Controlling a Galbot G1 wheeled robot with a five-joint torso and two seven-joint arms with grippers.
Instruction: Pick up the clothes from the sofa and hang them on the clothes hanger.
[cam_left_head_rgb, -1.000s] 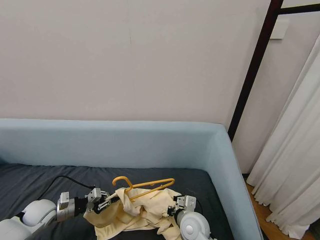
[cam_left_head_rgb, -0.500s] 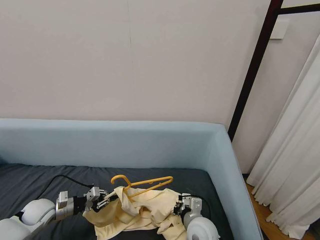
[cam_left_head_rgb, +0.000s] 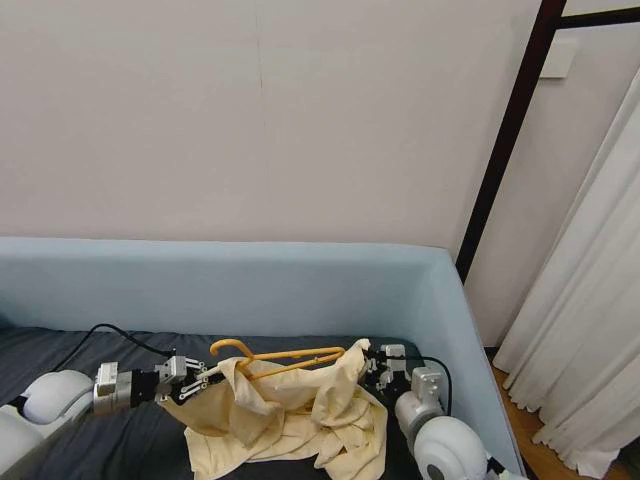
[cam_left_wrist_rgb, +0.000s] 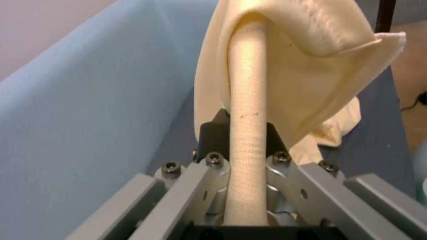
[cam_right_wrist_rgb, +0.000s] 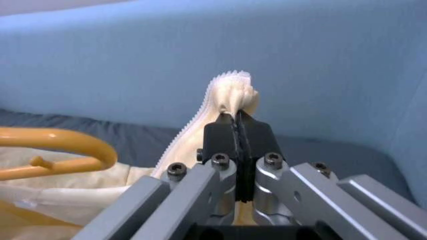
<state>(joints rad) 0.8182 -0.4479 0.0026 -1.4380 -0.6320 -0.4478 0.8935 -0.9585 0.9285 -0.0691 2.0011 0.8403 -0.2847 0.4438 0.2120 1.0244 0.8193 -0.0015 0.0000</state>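
Left end effector (cam_left_head_rgb: 196, 383): low in the lower left of the head view, pressed together on a rolled band of the cream garment (cam_left_head_rgb: 300, 420); the left wrist view shows the roll running straight between its fingers
Right end effector (cam_left_head_rgb: 372, 362): lower right of centre, pinching a bunched edge of the same garment, seen close in the right wrist view against the pale blue sofa (cam_left_head_rgb: 250, 285) back
What changed: over the last second the right end effector has risen from the bottom edge and swung out to the right, while the left has drawn a little further left; the cloth between them now spans wider and its right corner stands lifted
Hanger (cam_left_head_rgb: 285, 361): yellow, one end inside the top of the garment, its hook nudged slightly left and up
Where the garment is: mostly heaped on the dark seat cushion (cam_left_head_rgb: 60, 350), only its two held edges raised
Meaning for the task: judged a later step, one end of the hanger already in the garment and the right side being drawn over the other end; the garment is gripped at both sides but not yet clear of the sofa
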